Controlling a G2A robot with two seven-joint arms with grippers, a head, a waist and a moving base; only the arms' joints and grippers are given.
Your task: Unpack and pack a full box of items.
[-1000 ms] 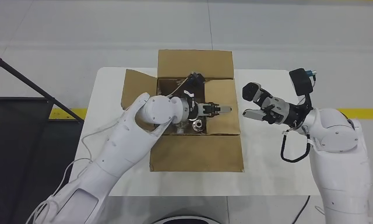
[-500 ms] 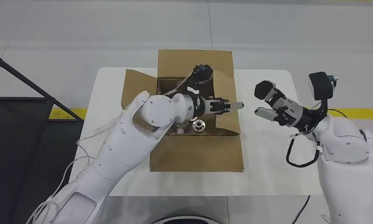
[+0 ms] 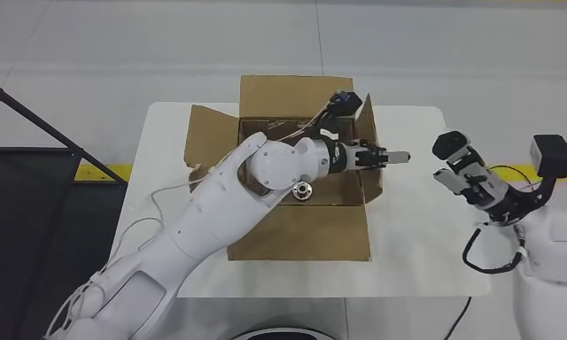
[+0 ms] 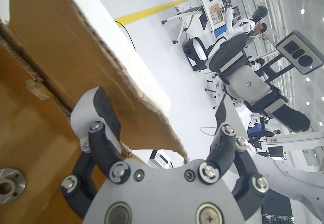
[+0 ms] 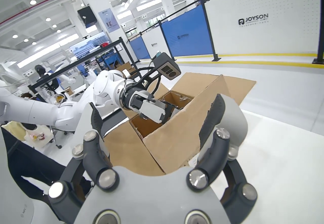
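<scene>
The brown corrugated cardboard box (image 3: 297,234) sits on the middle of the white table (image 3: 416,243) with its 4 flaps open. 1 small round silver metal part (image 3: 302,191) shows inside it.

The side flap (image 3: 365,132) on the box's right stands raised. Its ragged, frayed edge runs between the 2 fingers of the left gripper (image 3: 394,154). Those fingers are spread apart, 1 on the flap's inner face and 1 outside it, and they clamp nothing. The right gripper (image 3: 446,161) hangs over the table well apart from the box's right side, its fingers also spread and empty.

The likely step is folding this flap outward, and the main risk is the board itself:
- The edge already looks torn, so a hard pinch or a sideways pull could rip it further.
- With the fingers not closed, the flap could slip free and spring back over the opening.
- A push low on the flap might drag or tip the light box rather than bend the crease.
- The left arm reaches across the opening, so its wrist or cable could catch the far flap.
</scene>
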